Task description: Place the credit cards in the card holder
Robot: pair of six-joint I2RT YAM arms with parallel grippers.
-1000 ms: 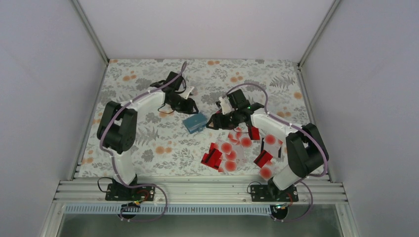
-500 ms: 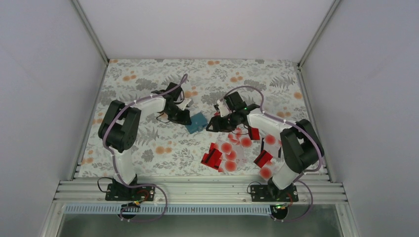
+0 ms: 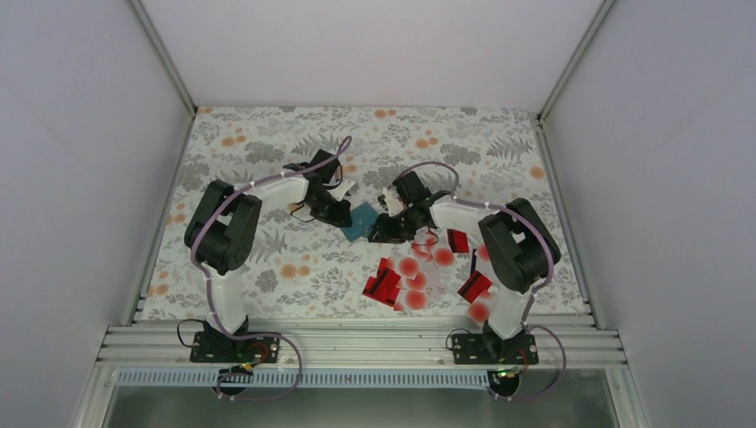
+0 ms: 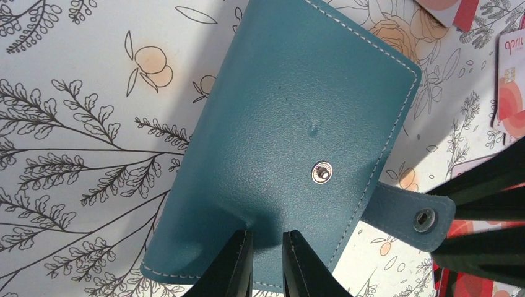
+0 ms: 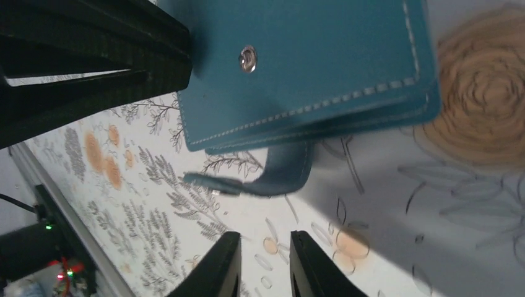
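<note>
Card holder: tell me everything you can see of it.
The card holder is a flat teal-blue wallet of grained, leather-like material with pale stitching along its edges. It lies closed about the middle of the flowered tablecloth. A metal snap stud sits on its cover; the strap tab is undone and sticks out past one edge. The left fingers, nearly together, rest on the cover by one edge. The right fingers hover just short of the strap, apparently not touching.
</note>
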